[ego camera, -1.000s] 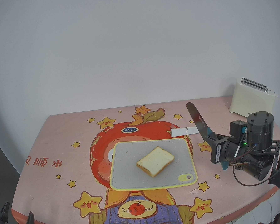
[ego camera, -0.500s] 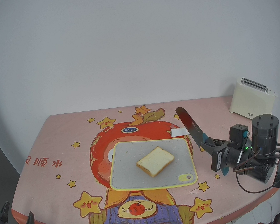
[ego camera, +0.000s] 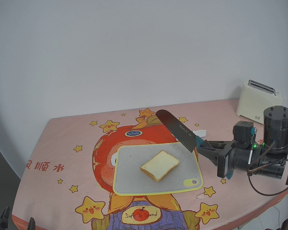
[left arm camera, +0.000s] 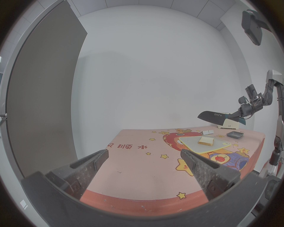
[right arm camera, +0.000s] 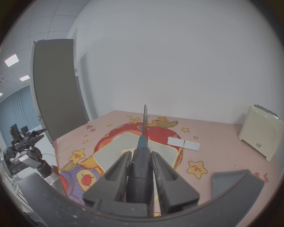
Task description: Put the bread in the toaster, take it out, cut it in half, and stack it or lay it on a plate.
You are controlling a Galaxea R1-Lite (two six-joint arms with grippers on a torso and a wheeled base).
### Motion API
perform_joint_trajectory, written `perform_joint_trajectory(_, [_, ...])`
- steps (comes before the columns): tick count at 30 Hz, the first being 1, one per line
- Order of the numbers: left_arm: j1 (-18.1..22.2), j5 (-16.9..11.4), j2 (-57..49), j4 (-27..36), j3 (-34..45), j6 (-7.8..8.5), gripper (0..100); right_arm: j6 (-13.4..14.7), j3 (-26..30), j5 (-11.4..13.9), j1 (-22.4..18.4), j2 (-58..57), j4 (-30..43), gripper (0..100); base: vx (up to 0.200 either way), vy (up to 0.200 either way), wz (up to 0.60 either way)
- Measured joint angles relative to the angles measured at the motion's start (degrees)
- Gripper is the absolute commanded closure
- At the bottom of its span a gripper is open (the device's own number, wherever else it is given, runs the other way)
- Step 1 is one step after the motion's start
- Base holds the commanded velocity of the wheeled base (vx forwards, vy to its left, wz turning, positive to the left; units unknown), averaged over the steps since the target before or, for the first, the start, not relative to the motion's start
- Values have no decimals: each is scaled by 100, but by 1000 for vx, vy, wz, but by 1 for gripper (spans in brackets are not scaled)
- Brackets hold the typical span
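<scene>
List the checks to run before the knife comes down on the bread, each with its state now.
1. Knife gripped: ok, right gripper shut on its handle.
2. Bread flat on the cutting board: ok.
3. Blade above the bread: not ok, it is raised near the board's far right corner.
4. Left gripper clear of the board: ok, open off the table's near left corner.
5. Bread toasted: cannot tell.

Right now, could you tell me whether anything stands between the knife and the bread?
Nothing visible does. The right gripper holds the knife raised by the far right corner of the board; the bread lies alone on the board, with only bare board on the knife's side.
</scene>
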Motion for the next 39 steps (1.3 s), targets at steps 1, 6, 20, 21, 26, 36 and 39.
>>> perform_joint_trajectory(1, [0, 0, 0, 2, 0, 0, 0, 0, 33, 57, 16, -50, 20, 100, 0, 0, 0])
perform_joint_trajectory(6, [0, 0, 0, 2, 0, -5, 0, -63, 199, 182, 210, -378, 564, 100, 0, 0, 0])
perform_joint_trajectory(20, [0, 2, 0, 2, 0, -6, 0, -137, 302, 190, 545, -577, 780, 100, 0, 0, 0])
perform_joint_trajectory(21, [0, 2, 0, 2, 0, -6, 0, -134, 304, 177, 551, -564, 775, 100, 0, 0, 0])
perform_joint_trajectory(26, [0, 2, 0, 4, 0, -9, 0, -123, 315, 117, 566, -499, 783, 100, 0, 0, 0])
perform_joint_trajectory(36, [0, 2, 0, 4, 0, -9, 0, -107, 319, -172, 621, -229, 745, 100, 0, 0, 0])
perform_joint_trajectory(39, [0, 2, 0, 2, 0, -9, 0, -105, 330, -249, 647, -101, 611, 100, 0, 0, 0])
